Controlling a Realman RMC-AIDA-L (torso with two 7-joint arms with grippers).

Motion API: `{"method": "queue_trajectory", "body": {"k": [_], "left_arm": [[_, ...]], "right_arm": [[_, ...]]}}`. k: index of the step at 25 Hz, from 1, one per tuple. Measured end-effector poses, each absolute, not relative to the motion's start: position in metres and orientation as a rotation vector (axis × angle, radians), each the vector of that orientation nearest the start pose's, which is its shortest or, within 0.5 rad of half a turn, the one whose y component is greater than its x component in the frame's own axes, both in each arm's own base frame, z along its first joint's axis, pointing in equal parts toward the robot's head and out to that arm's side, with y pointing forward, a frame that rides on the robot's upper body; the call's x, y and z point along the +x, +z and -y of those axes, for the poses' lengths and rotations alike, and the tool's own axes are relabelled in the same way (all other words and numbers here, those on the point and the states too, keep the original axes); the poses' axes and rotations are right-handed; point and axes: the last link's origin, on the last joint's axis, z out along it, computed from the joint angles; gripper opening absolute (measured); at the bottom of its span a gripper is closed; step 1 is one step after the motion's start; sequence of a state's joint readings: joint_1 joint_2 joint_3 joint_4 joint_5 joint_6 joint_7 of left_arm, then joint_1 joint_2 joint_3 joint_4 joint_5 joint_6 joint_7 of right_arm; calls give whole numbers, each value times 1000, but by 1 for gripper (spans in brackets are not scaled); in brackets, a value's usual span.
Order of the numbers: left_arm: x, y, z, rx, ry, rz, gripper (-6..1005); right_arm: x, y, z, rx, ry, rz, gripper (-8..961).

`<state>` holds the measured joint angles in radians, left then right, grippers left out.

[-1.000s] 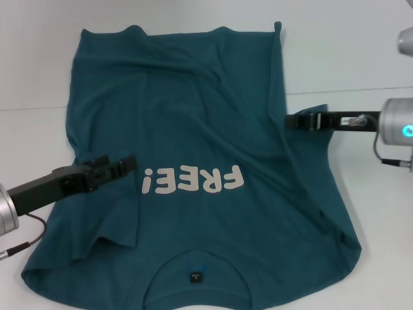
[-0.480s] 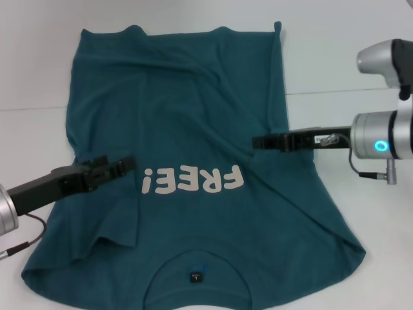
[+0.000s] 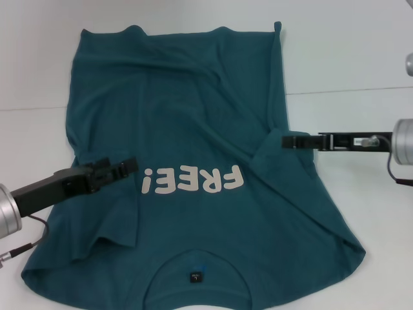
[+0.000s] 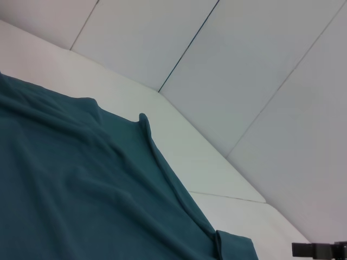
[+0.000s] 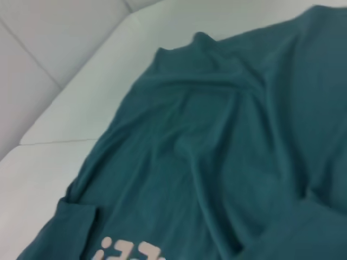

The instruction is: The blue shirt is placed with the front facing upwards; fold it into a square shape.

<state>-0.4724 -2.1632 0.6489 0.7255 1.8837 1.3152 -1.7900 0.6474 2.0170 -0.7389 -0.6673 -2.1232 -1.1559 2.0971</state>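
The blue shirt lies front up on the white table, its pale "FREE!" lettering upside down in the head view and its neck label at the near edge. Both sleeves are folded in over the body. My left gripper hovers low over the shirt's left side, just left of the lettering. My right gripper is at the shirt's right edge by the folded-in right sleeve, open and holding nothing. The left wrist view shows the shirt and, far off, the right gripper.
The white table shows bare surface to the right of the shirt and along the far edge. A seam line in the table runs across behind the right arm. The shirt's collar reaches the table's front edge.
My right gripper swept left over the shirt with the right sleeve, let it go, and has drawn back to the shirt's right edge. The sleeve now lies folded in. The left arm has not moved.
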Motion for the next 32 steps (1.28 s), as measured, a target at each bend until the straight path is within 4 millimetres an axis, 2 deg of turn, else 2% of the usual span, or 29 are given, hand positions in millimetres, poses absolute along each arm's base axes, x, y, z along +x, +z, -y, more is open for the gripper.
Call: {"method": "queue_trajectory", "body": {"k": [2, 7, 18, 32], "left_arm": [[-274, -1, -348, -2266, -880, 1229, 903], [-273, -1, -349, -2269, -878, 1225, 903], [-273, -1, -349, -2271, -876, 1224, 903], [-275, -2, -348, -2271, -872, 1222, 903]], "right_arm": [[278, 27, -402, -2231, 492, -1386, 791], [286, 24, -396, -2203, 473, -1465, 866], [298, 9, -384, -2189, 437, -1560, 866], [312, 14, -377, -2140, 443, -1578, 866]]}}
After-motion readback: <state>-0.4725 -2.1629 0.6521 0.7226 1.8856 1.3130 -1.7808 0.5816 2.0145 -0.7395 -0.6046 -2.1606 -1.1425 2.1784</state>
